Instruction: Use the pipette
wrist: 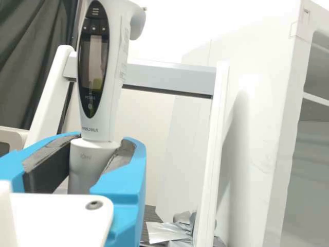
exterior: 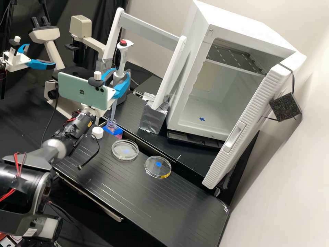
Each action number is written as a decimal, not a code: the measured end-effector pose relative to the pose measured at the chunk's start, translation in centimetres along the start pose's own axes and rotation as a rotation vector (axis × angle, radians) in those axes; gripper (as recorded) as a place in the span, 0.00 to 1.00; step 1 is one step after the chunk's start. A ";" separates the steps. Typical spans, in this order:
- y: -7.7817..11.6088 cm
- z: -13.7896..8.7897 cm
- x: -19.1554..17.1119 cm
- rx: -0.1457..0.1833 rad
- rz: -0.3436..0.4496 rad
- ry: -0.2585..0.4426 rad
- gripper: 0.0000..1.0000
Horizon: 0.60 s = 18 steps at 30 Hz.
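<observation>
The gripper [exterior: 121,77] is clamped around the pipette [exterior: 120,61], its tip [exterior: 113,108] apparently inside the bottle [exterior: 111,126] below. Beyond the gripper stands a white rack [exterior: 150,32].

A big white box [exterior: 246,31] stands with its door [exterior: 250,127] wide open. Inside are a dark shelf [exterior: 236,58] with slots and a small blue spot [exterior: 202,119] on the bottom. A black square block [exterior: 285,107] is on the outside of the door. There is also a microscope [exterior: 44,34], near a black curtain [exterior: 68,7].
</observation>
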 end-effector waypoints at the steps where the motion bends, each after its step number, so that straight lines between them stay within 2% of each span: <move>1: 0.1 0.0 0.0 0.000 0.002 -0.001 0.00; 3: 0.5 0.1 -0.1 0.006 0.004 -0.007 0.00; 8: 1.4 0.5 -0.3 0.047 0.018 -0.026 0.00; 18: 4.0 0.6 -1.1 0.079 0.062 0.007 0.00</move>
